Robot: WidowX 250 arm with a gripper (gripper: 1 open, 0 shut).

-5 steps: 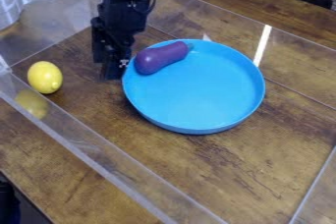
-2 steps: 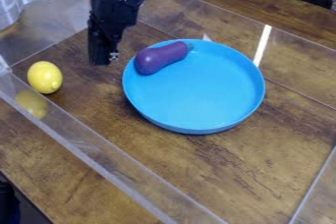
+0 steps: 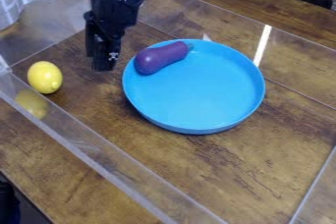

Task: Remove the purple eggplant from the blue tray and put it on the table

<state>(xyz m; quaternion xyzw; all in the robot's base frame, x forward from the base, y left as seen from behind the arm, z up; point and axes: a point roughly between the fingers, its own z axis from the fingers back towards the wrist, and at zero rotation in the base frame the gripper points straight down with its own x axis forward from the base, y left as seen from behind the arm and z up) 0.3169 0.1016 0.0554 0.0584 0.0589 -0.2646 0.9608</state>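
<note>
**Hand parked beside tray; eggplant not yet on the desk**

Hand: black, pointing straight down, standing over bare wood to the left of the blue tray, between it and the lemon. Fingers appear spread apart and hold nothing; the dark, small view makes the exact gap hard to read.

Purple eggplant: lying inside the tray, along its upper-left wall. Just beside the hand, apart from it.

Blue tray: otherwise bare, flat on the desk.

Yellow lemon: on the desk, well left of the tray, not part of the job.

Progress, as judged: early. Eggplant rests inside the tray, so removal is unfinished. Left to do: shift the hand over the eggplant, close on it, lift it clear, set it on open wood.
</note>
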